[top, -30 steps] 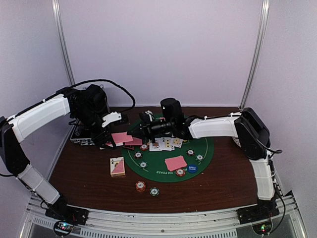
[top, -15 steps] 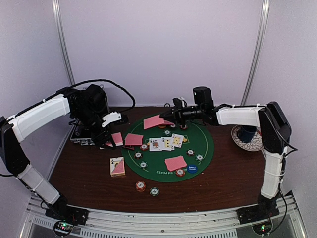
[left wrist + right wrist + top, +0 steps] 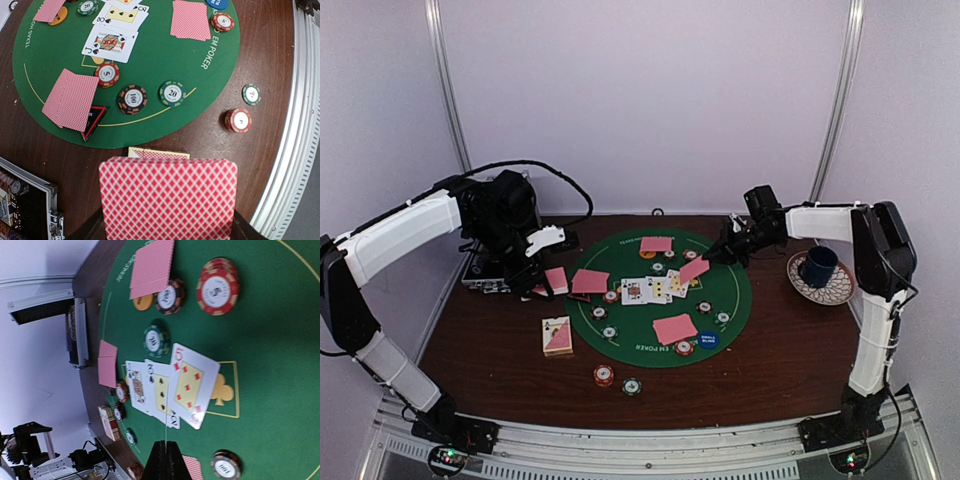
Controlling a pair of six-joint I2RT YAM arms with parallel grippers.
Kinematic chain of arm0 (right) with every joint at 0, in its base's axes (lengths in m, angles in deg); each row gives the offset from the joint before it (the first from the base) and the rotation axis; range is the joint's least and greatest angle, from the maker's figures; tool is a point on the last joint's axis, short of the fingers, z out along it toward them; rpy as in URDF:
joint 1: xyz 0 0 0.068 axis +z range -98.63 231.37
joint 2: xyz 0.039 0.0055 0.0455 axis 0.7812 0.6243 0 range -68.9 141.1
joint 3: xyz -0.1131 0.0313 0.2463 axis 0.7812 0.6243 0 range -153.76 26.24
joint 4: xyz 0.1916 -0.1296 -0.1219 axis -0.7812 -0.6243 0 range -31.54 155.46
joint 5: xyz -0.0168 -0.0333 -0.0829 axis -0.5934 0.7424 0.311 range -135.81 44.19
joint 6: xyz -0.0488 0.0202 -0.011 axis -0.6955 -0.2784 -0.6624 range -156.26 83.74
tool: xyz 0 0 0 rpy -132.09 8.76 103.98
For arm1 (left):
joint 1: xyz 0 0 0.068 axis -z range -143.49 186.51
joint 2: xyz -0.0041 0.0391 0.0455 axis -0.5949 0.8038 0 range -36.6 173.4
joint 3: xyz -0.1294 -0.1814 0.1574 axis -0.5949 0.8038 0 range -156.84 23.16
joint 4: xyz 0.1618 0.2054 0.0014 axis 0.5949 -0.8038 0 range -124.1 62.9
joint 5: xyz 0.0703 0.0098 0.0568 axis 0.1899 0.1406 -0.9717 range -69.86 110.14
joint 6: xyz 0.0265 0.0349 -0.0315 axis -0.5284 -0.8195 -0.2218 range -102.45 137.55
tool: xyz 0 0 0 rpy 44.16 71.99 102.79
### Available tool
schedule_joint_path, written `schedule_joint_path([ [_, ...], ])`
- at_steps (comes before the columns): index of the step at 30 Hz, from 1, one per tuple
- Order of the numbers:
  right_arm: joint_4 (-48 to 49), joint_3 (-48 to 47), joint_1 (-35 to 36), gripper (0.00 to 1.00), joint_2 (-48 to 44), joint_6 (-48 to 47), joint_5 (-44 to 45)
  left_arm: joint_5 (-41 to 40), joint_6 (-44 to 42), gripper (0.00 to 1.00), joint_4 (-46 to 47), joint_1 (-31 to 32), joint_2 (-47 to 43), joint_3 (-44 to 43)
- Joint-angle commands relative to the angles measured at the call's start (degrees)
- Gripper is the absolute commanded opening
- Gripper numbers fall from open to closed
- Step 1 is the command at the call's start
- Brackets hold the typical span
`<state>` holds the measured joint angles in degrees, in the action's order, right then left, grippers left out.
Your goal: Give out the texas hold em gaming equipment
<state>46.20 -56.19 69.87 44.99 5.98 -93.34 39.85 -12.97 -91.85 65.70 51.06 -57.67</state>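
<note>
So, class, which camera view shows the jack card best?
Left wrist: the jack card lies near, its face readable. Right wrist shows it small and sideways; top external shows its face only small.

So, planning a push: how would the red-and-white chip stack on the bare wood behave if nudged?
The red-and-white chip stack looks several chips high, so a nudge would probably shear it apart. It sits on the smooth wooden table, so it likely slides easily. Any chip tipped on edge could roll.

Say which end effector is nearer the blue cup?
Right. The right end effector is left of the blue cup; the left end effector is at the left edge of the green mat.
</note>
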Motion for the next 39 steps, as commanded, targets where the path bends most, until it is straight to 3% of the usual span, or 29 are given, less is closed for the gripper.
schedule_joint_path([
  [1,-5.8,-2.7,-1.2,0.0,3.4,-8.6,6.7,0.6,-0.8,0.0,0.6,-0.4,-0.9,-0.4],
  [16,-7.0,-7.9,-1.7,0.02,8.7,-12.6,14.2,0.6,-0.9,0.0,0.5,-0.4,-1.1,-0.1],
  [20,-9.8,-8.1,-1.6,0.35,8.3,-14.2,15.7,0.8,-0.9,0.0,0.5,-0.4,-0.9,-0.2],
  [23,-11.1,-7.8,-1.3,0.49,6.4,-15.2,18.3,1.0,-0.9,0.0,0.5,-0.4,-0.9,-0.3],
  [29,-12.7,-8.5,1.2,0.59,0.2,-15.2,23.6,1.2,-0.8,0.0,0.5,-0.4,-0.6,-0.6],
  [39,-6.7,-9.1,18.3,0.79,-5.3,-5.6,21.2,1.2,-0.6,0.0,0.6,-0.4,-0.3,-0.5],
])
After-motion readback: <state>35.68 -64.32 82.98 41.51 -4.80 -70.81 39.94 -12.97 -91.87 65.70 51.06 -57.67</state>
